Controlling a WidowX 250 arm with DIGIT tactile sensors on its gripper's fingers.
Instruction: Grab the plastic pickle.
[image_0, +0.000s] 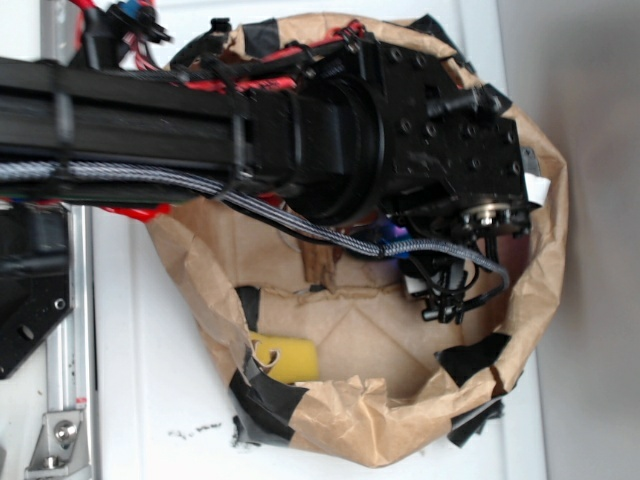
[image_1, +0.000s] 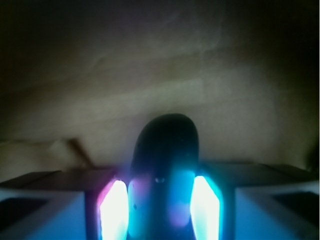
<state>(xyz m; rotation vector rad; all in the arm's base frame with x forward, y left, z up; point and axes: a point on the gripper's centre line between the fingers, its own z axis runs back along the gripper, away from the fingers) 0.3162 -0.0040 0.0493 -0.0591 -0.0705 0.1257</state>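
In the wrist view the plastic pickle (image_1: 167, 145) is a dark, glossy, rounded shape standing up between my two glowing pads (image_1: 114, 210). Both pads press against its sides. My gripper (image_1: 160, 202) is shut on it, and its rounded end sticks out past the fingertips toward the brown paper behind. In the exterior view my arm reaches down into a brown paper bag (image_0: 400, 430). The gripper (image_0: 445, 292) sits low inside the bag near its right wall. The arm hides the pickle in that view.
A yellow sponge-like block (image_0: 287, 358) lies in the bag's lower left corner. A brown wooden piece (image_0: 320, 262) shows under the arm. Black tape patches (image_0: 262, 400) hold the bag's crumpled rim. A metal rail (image_0: 70, 330) runs along the left.
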